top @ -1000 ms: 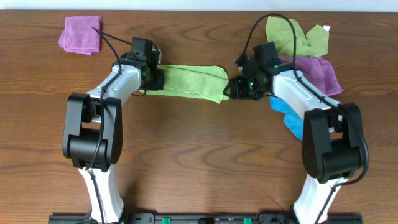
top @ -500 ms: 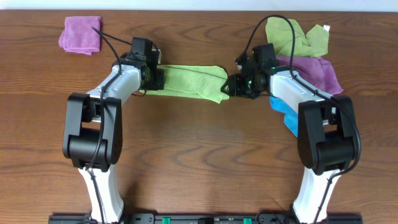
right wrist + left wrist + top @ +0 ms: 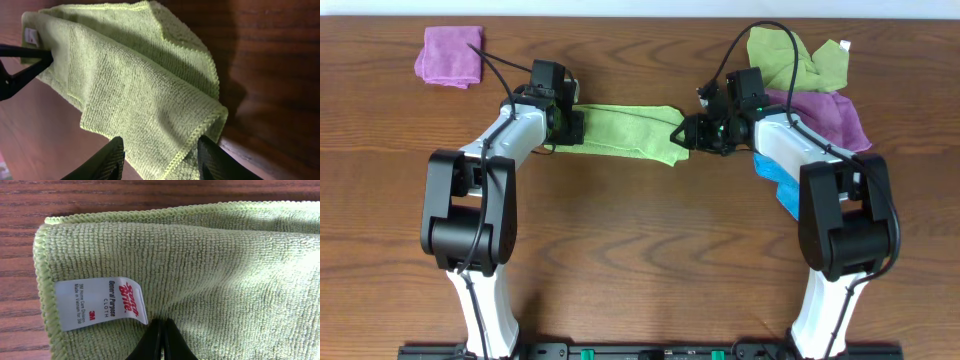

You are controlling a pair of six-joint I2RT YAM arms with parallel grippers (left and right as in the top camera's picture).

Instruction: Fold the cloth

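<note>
A light green cloth (image 3: 625, 131) lies folded into a long band across the table between my two grippers. My left gripper (image 3: 572, 126) is shut and presses down on its left end, close to the white label (image 3: 100, 302); the closed fingertips (image 3: 161, 340) rest on the fabric. My right gripper (image 3: 686, 134) is open at the cloth's right end. In the right wrist view its fingers (image 3: 160, 155) straddle the folded corner of the cloth (image 3: 150, 95) without closing on it.
A folded purple cloth (image 3: 450, 55) lies at the far left. A pile of loose cloths sits at the far right: green (image 3: 790, 55), purple (image 3: 832, 115) and blue (image 3: 782, 182). The table (image 3: 640, 260) is dark wood.
My right gripper has moved left from beside the cloth until its open fingers are over the right corner. The left gripper and the cloth have stayed in place.
</note>
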